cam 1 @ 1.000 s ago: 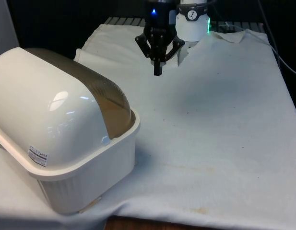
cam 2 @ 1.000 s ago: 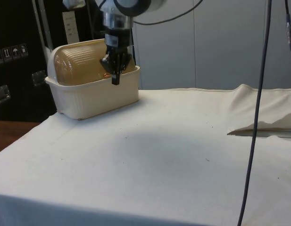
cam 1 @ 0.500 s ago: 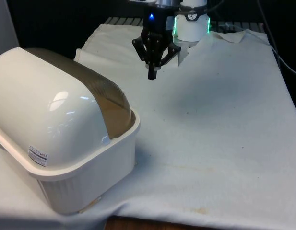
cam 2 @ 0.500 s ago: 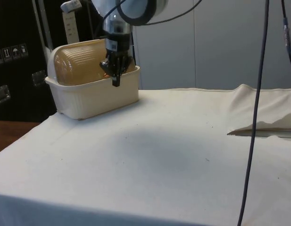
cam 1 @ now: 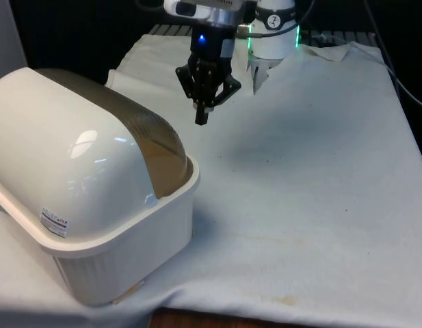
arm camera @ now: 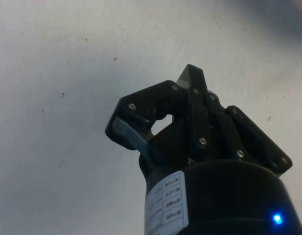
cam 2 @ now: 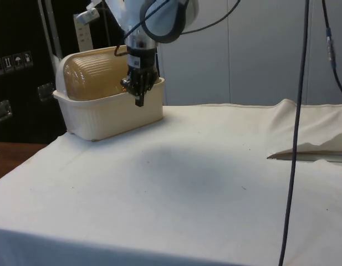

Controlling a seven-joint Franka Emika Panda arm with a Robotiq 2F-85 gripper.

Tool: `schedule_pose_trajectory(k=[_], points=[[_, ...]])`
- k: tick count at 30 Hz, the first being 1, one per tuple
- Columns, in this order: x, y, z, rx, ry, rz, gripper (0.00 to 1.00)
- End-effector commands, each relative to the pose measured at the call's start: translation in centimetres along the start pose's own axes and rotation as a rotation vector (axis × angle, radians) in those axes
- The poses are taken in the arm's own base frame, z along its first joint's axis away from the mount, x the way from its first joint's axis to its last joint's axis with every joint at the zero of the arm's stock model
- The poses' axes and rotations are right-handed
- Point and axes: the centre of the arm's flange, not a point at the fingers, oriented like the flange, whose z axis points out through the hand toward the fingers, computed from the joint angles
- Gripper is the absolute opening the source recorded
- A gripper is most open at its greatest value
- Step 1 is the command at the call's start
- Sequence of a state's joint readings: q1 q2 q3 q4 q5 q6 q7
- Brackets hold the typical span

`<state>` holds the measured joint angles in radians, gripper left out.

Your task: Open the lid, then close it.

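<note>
The gripper (cam 1: 201,117) is held closed and empty above the cloth; the bread box (cam 1: 87,205) is seen nearer, at the front view's left, lid (cam 1: 139,137) closed.

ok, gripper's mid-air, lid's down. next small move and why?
Probably carry the gripper further toward the bread box and line it up with the lid. The fingers are together and hang above the cloth, apart from the box, and the brown lid sits closed, untouched.

Lab — black curtains (cam 1: 81,34), cloth-draped table (cam 1: 320,171), cables (cam 2: 297,138)
</note>
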<state>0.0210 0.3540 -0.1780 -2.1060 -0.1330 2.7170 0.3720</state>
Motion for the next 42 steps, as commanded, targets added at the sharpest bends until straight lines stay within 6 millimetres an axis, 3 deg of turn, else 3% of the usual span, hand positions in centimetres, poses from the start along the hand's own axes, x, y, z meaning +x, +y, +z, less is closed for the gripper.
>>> schedule_pose_trajectory(k=[1, 17, 42], points=[[0.4, 0.2, 0.0, 0.002, 0.013, 0.011, 0.00], [2.6, 1.8, -0.7, -0.010, 0.045, 0.044, 0.00], [5.5, 4.3, 0.5, -0.032, 0.097, 0.131, 0.00]])
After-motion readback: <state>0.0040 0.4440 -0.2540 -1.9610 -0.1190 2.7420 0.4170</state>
